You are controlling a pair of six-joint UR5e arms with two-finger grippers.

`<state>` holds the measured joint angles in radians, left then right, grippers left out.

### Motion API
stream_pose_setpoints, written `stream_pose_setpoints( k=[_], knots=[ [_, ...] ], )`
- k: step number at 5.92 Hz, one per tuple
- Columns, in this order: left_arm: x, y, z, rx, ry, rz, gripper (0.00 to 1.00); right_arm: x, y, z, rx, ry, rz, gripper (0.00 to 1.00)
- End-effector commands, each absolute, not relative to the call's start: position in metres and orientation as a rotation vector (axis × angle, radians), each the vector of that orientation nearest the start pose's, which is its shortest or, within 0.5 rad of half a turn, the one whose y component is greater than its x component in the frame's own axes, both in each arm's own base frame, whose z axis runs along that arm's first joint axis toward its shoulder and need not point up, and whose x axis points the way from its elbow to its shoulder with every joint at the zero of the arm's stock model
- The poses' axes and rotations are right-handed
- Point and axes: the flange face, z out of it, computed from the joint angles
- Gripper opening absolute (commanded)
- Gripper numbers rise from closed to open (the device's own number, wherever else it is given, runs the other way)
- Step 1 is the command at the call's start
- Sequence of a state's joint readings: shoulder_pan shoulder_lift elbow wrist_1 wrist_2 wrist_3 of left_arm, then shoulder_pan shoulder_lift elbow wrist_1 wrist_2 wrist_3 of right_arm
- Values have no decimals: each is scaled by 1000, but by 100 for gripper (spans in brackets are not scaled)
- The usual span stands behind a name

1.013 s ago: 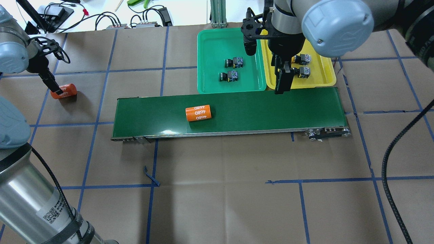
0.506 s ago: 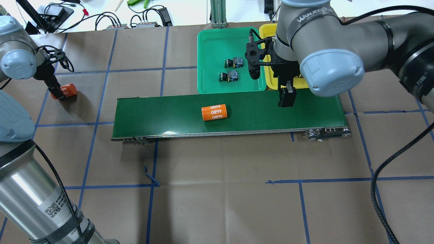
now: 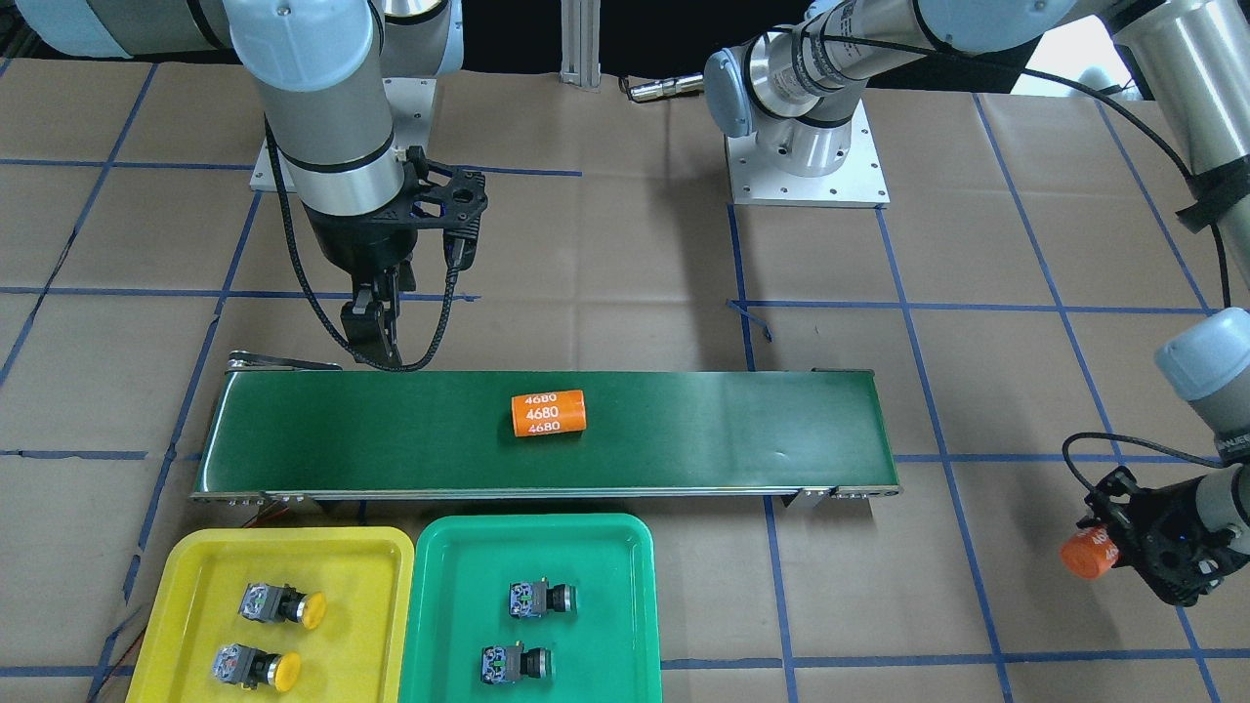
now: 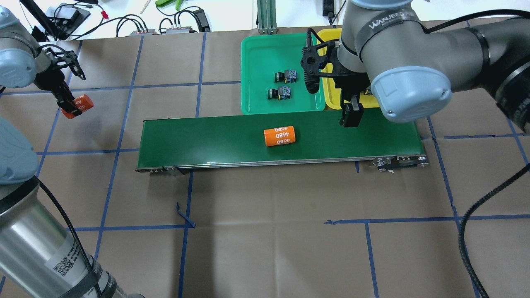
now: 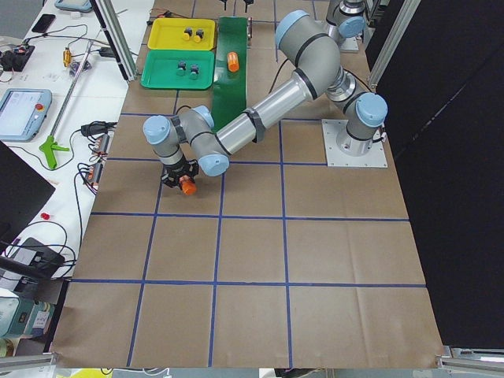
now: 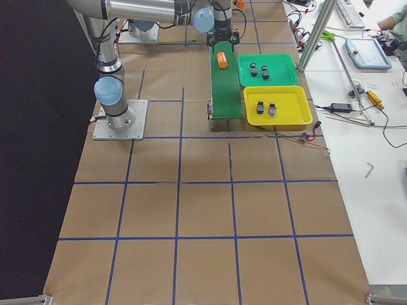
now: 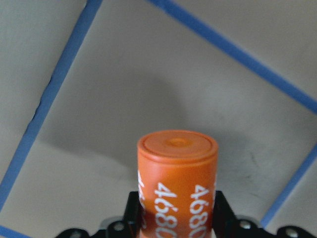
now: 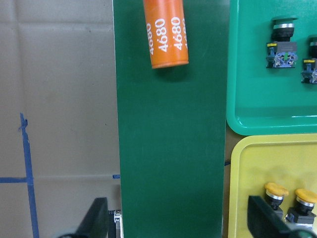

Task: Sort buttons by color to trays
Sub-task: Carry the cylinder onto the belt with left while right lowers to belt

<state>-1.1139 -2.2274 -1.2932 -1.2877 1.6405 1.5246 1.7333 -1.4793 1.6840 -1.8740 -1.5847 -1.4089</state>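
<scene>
While L tool (image 4: 73, 109) pinches orange cyl (image 4: 81, 104), R tool (image 4: 351, 121) spread, buttons (image 4: 285, 76) parallel belt (image 4: 207, 136), caps leftward.

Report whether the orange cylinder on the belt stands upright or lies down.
Lying down: the orange cylinder rests on its curved side on the belt, its 4680 print facing up.

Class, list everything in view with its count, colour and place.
yellow tray: one, yellow, across belt from robot.
green tray: one, green, beside yellow tray.
yellow buttons: two, yellow-capped, in yellow tray.
green buttons: two, green-capped, in green tray.
conveyor belt: one, dark green, mid-table.
orange cylinders: two, orange, one on belt, one held.
table: one, brown, blue-lined.
left gripper: one, black, jaws shut on an orange cylinder.
right gripper: one, black, jaws open over belt.
</scene>
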Motion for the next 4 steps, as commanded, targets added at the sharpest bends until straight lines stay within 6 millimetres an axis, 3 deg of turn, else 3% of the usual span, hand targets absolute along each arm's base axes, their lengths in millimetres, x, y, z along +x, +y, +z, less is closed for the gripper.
stream_pose_setpoints(
  k=[1, 2, 3, 4],
  knots=[
    [60, -681, 322, 1898, 2571, 172, 0, 220, -500, 423, -2250, 2243, -168, 100],
    [-19, -662, 331, 2040, 2461, 195, 1, 220, -499, 422, -2248, 2244, -166, 100],
    [-75, -625, 317, 2149, 2387, 250, 1, 220, -499, 420, -2245, 2242, -158, 100],
    [-89, -597, 299, 2170, 2385, 276, 7, 220, -498, 420, -2245, 2242, -158, 100]
  ],
)
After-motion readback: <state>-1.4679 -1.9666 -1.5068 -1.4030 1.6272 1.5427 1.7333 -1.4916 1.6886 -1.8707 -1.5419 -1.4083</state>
